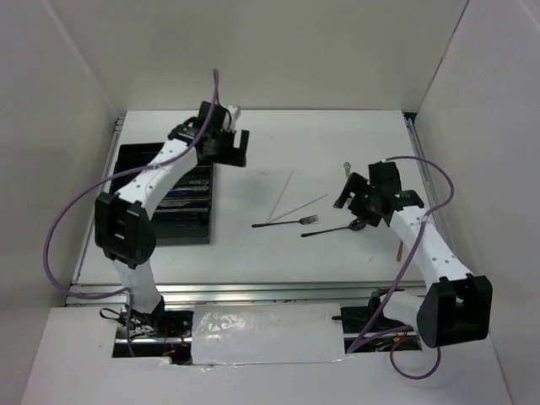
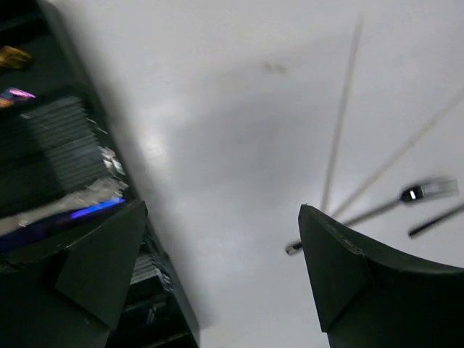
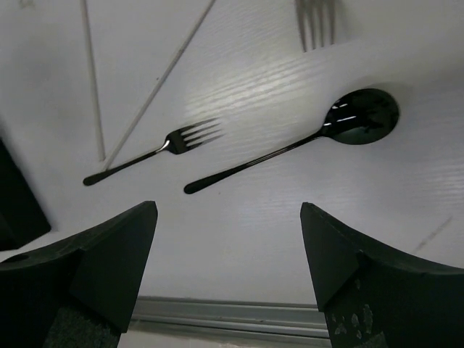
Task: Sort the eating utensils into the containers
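Right wrist view: my right hand (image 3: 228,239) hangs low over the bench (image 3: 254,80), fingers spread wide with nothing between them. Just beyond the fingertips lies the black spoon (image 3: 290,146), flat on the bench. A little past it lies the black fork (image 3: 152,152), roughly parallel to the spoon and apart from it. Farther out, the two silver chopsticks (image 3: 90,80) lie in a V whose narrow end comes close to the fork's handle (touching it or not, I cannot tell). At the far edge a set of pale tines (image 3: 317,22) is cut off by the frame, so the rest of that piece is hidden from me here.

My left hand (image 2: 221,246) is likewise spread and empty, hovering just beside the far corner of the black tray (image 1: 181,236) at the left of the bench.

I judge the job partly done. Some cutlery already lies in the tray's long compartments; I catch a blue gleam and a gold glint there. The spoon, the fork, the chopsticks and the tined piece remain out on the bench. How many pieces are in the tray, and in which compartment, I cannot make out: my left arm covers much of it from above, and the left wrist picture is smeared
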Motion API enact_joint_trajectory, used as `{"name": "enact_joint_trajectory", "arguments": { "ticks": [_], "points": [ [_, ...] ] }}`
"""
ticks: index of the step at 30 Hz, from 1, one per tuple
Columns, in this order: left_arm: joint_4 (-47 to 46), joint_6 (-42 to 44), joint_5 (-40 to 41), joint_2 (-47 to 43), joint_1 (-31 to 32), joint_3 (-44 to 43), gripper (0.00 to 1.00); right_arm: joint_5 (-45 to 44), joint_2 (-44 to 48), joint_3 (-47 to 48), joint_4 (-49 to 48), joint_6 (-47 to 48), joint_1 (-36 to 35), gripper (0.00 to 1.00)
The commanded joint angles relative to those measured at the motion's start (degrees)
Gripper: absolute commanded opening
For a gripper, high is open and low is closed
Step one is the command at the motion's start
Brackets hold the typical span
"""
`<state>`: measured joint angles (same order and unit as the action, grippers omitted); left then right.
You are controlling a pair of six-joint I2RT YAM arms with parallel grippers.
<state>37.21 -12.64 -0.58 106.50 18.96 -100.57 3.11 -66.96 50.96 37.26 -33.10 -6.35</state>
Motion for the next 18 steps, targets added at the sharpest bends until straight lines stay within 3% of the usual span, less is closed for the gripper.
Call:
{"name": "enact_joint_trajectory", "arguments": {
  "ticks": [1, 5, 13, 17, 18],
  "points": [
    [-1.42, -7.47, 3.92, -9.01, 6.25, 6.34, 0.99, 8.38, -1.32, -2.17, -6.57, 1.81, -0.33, 0.87],
    [-2.59, -7.84, 2.77, -10.26, 10.12, 11.63, 0.97, 11.12, -4.14, -3.58, -9.3, 1.03, -2.34, 0.78],
    [1.98, -6.51, 8.75, -12.36, 14.18, 14.0, 0.99, 11.75, -9.5, -3.06, -13.17, -1.87, -6.48, 0.73],
    [2.6, -9.67, 10.78, -14.56, 10.67, 15.67, 0.99, 6.23, -7.84, -2.62, -12.3, -3.19, -7.1, 0.93],
    [2.86, -10.2, 10.6, -14.91, 10.05, 15.67, 0.99, 4.03, -7.58, -1.66, -10.9, -3.02, -7.1, 0.94]
  ]
}}
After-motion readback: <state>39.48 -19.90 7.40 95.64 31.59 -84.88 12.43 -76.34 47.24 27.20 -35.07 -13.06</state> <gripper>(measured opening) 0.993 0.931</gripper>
